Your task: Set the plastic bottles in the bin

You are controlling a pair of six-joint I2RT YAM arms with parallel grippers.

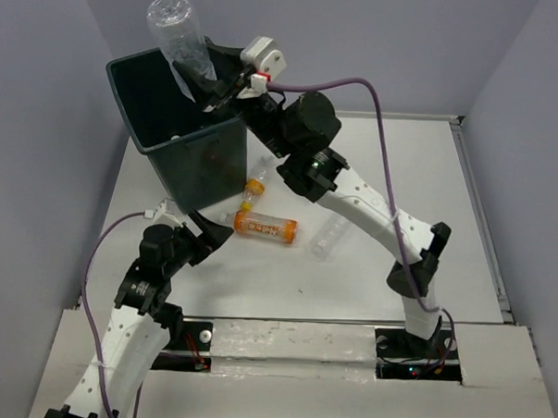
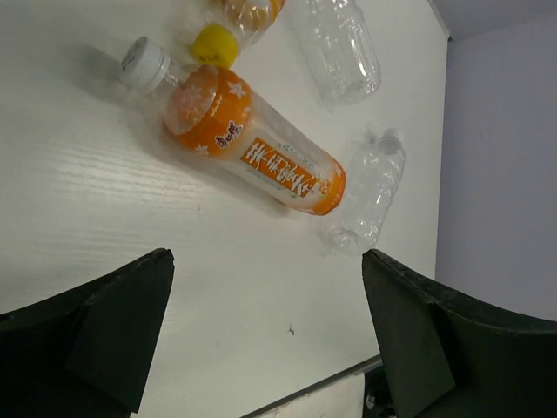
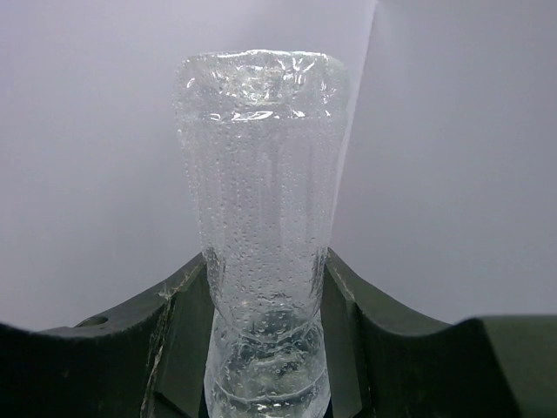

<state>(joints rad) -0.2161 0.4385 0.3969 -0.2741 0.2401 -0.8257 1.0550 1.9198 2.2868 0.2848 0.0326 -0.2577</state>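
Observation:
The dark green bin [image 1: 196, 164] stands at the far left of the table. My right gripper [image 1: 210, 84] is shut on a plain clear bottle [image 1: 179, 33], held base-up above the bin's far right rim; in the right wrist view the bottle [image 3: 261, 218] stands between the fingers of my right gripper [image 3: 265, 292]. An orange-labelled bottle [image 1: 265, 228] with a white cap lies on the table beside the bin. A yellow-capped orange bottle [image 1: 255, 189] lies behind it. A clear bottle [image 1: 328, 235] lies to its right. My left gripper [image 1: 202, 240] is open and empty, just left of the orange-labelled bottle.
The left wrist view shows my left gripper [image 2: 265, 261] above bare table, with the orange-labelled bottle [image 2: 252, 139], the yellow cap [image 2: 215, 43] and two clear bottles [image 2: 335, 48] [image 2: 370, 187] ahead. The right arm [image 1: 354, 198] stretches across the table's middle. Grey walls enclose the table.

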